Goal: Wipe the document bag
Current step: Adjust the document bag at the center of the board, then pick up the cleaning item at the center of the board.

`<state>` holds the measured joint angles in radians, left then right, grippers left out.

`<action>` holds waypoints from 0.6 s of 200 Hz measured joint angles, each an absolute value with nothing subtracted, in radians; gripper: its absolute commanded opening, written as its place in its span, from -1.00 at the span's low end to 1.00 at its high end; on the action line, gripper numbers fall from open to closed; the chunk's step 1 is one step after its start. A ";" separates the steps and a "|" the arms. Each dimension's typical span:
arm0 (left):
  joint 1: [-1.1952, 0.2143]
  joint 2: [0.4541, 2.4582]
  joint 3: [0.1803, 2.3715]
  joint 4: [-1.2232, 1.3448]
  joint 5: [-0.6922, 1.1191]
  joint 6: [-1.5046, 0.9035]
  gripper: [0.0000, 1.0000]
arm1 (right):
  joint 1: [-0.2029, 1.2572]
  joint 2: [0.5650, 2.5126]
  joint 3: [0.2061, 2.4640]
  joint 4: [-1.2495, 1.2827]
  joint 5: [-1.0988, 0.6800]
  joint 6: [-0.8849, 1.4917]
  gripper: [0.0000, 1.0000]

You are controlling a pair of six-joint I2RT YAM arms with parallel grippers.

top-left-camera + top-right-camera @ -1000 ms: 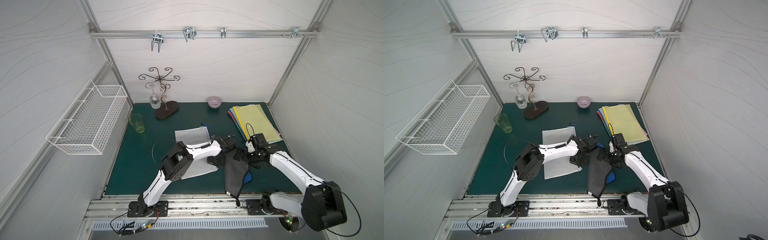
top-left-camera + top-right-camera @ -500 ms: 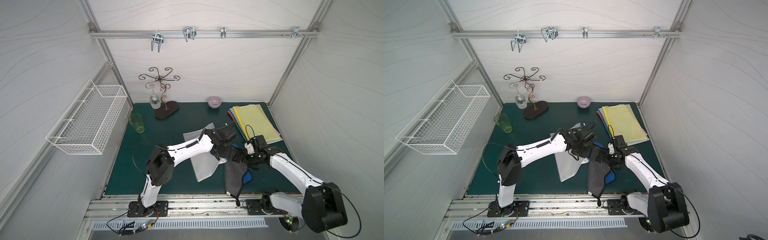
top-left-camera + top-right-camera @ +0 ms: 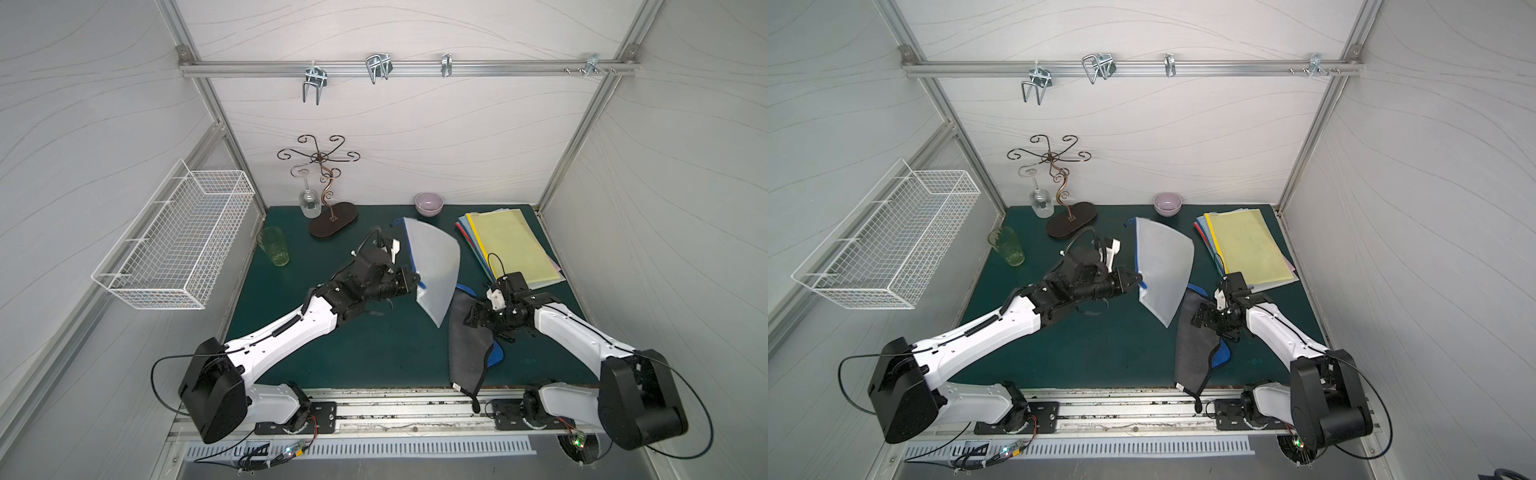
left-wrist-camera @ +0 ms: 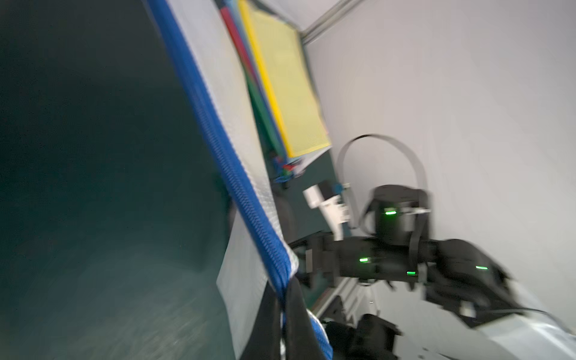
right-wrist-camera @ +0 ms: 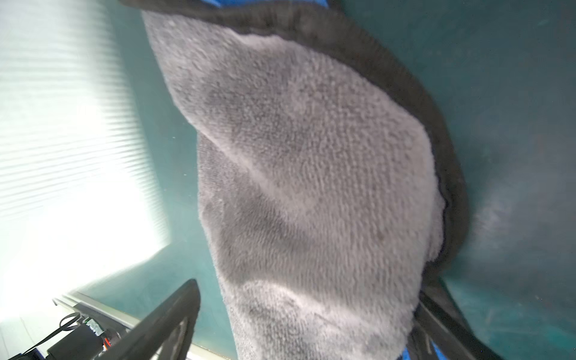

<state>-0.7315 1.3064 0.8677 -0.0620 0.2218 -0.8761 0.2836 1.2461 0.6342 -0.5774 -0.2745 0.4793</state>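
Scanning the room, we see a dark green counter (image 3: 374, 353) boxed in by white panel walls, with an aluminium rail (image 3: 498, 66) carrying hooks across the far wall and a wire basket (image 3: 174, 245) on the left wall. Far left we log a metal stand (image 3: 322, 187) with an upturned wine glass (image 3: 308, 203) hanging from it, and a green tumbler (image 3: 274, 247) a bit nearer. A purple bowl (image 3: 429, 203) sits far centre and a stack of coloured folders (image 3: 511, 245) far right.

We mark the document bag (image 3: 434, 270) up off the counter, tilted on edge, centre, left of the folders. The left fingers (image 3: 415, 283) are pinched tight on its blue zipper edge (image 4: 224, 149).

The right fingers (image 5: 168, 324) are spread wide, straddling the far end of the grey cloth (image 3: 467, 353); we cannot tell if they touch it. The cloth's near end drapes over the counter's near edge.

Something blue (image 3: 496, 357) sticks out under the cloth, mostly covered, and we can't identify it. The left wrist view is blurred; the right wrist view is blown out white on one side.
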 measured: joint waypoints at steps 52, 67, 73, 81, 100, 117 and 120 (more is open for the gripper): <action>-0.722 1.312 0.536 -0.070 0.191 -1.033 -1.00 | 0.318 1.307 0.638 -0.556 -0.268 0.479 0.93; -0.720 1.327 0.537 -0.074 0.189 -1.057 -1.00 | 0.336 1.327 0.650 -0.558 -0.255 0.481 0.91; -0.720 1.331 0.537 -0.076 0.187 -1.063 -1.00 | 0.343 1.337 0.657 -0.562 -0.247 0.483 0.90; -0.720 1.339 0.537 -0.082 0.187 -1.070 -1.00 | 0.351 1.352 0.670 -0.570 -0.238 0.484 0.90; -0.720 1.362 0.537 -0.106 0.191 -1.076 -1.00 | 0.369 1.399 0.710 -0.604 -0.215 0.488 0.85; -0.719 1.390 0.538 -0.123 0.199 -1.076 -1.00 | 0.380 1.449 0.749 -0.640 -0.196 0.493 0.72; -0.717 1.396 0.538 -0.125 0.202 -1.075 -1.00 | 0.382 1.459 0.756 -0.648 -0.193 0.492 0.70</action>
